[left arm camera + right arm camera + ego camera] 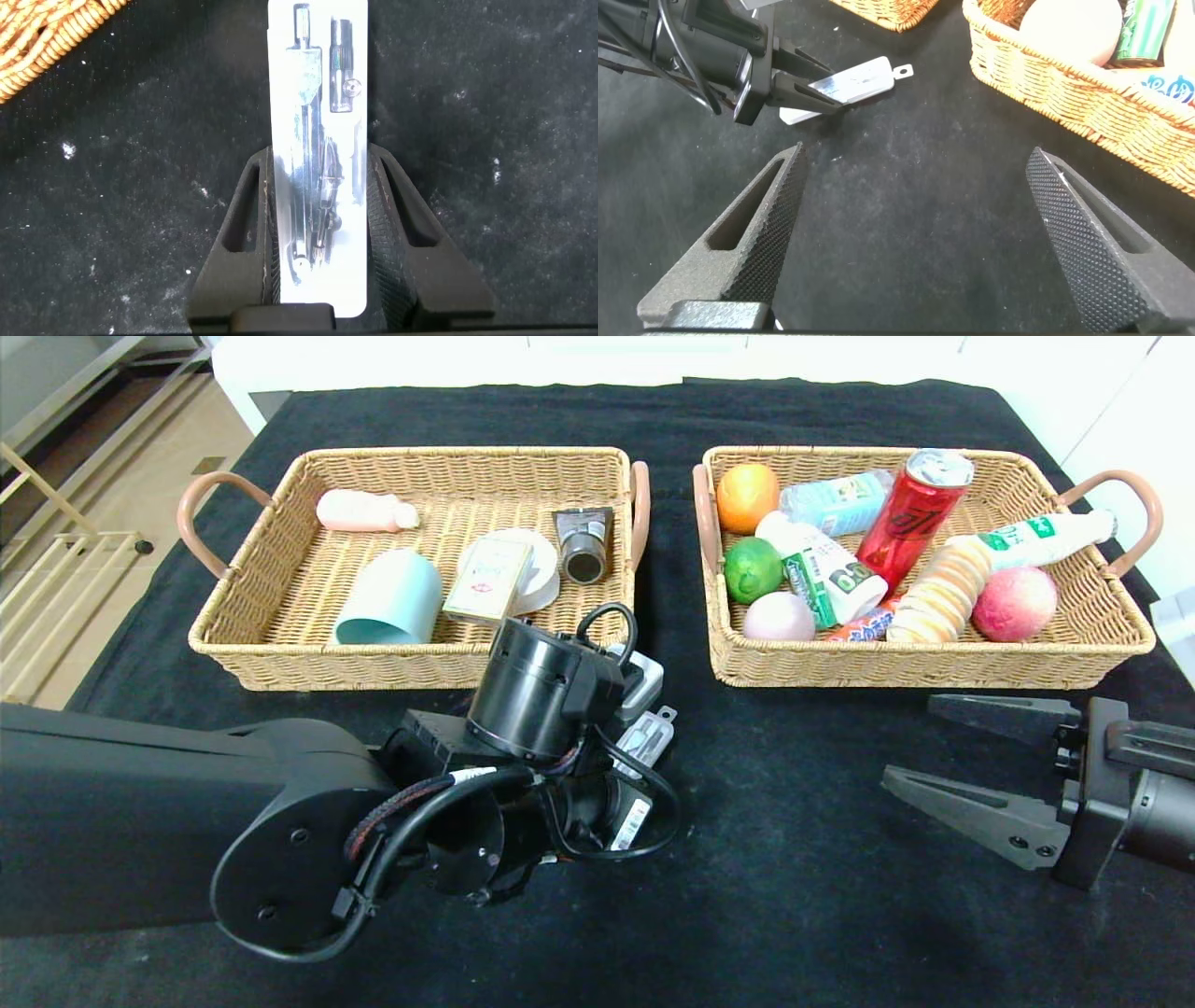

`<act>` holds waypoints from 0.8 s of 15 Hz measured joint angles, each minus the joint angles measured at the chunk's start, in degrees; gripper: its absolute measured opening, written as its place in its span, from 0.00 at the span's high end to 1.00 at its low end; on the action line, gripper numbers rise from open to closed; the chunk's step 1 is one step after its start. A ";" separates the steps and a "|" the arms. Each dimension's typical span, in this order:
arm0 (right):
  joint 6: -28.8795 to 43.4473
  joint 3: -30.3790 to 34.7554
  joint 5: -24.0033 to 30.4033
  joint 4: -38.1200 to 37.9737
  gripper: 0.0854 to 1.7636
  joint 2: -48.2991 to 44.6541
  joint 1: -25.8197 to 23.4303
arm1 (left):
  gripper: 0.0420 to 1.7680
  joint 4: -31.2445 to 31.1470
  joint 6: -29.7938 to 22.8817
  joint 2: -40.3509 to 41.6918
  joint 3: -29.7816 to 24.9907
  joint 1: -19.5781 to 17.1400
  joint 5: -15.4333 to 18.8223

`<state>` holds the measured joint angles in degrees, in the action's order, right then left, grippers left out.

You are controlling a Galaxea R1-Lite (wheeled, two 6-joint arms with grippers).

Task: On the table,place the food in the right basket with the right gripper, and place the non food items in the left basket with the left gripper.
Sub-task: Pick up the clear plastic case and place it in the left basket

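My left gripper (322, 159) is shut on a clear blister pack holding a drawing compass (320, 112), just above the black tablecloth. In the head view the pack (644, 739) pokes out past the left wrist, just in front of the left basket (411, 457). The right wrist view shows the same pack (854, 82) clamped between the left fingers (799, 86). My right gripper (910, 742) stands open and empty over bare cloth in front of the right basket (934, 665); in its own view the right gripper (917, 154) has only cloth between its fingers.
The left basket holds a teal cup (390, 597), a pink bottle (364, 511), a small box (487, 581) and a tube (584, 543). The right basket holds an orange (747, 497), a lime (752, 569), a red can (910, 518), bottles, crackers (943, 590) and a peach (1014, 604).
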<state>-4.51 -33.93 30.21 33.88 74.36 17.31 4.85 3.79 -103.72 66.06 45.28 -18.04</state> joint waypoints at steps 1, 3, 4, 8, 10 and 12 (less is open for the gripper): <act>-0.02 0.00 0.00 0.00 0.03 -0.05 0.02 | 0.67 -0.01 0.17 0.00 -0.07 0.01 0.02; 0.02 0.06 0.00 0.00 0.03 -0.55 0.02 | 0.67 0.00 0.41 0.13 -0.16 0.11 -0.32; 0.07 0.05 0.02 0.11 0.03 -1.02 -0.01 | 0.67 -0.06 0.34 0.33 -0.22 0.15 -0.80; 0.16 -0.02 0.38 2.00 0.03 -1.84 -1.17 | 0.67 -0.22 0.00 2.10 -0.62 -0.16 -1.50; 0.16 -0.02 0.38 2.00 0.03 -1.82 -1.38 | 0.67 0.27 -0.63 3.55 -0.71 -0.18 -1.55; 0.16 0.06 0.40 1.97 0.03 -1.65 -1.38 | 0.67 0.57 -1.10 5.34 -1.07 -0.18 -1.58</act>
<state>-4.35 -33.87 30.61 35.85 72.72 15.93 5.42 2.69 -98.38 64.99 45.09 -19.63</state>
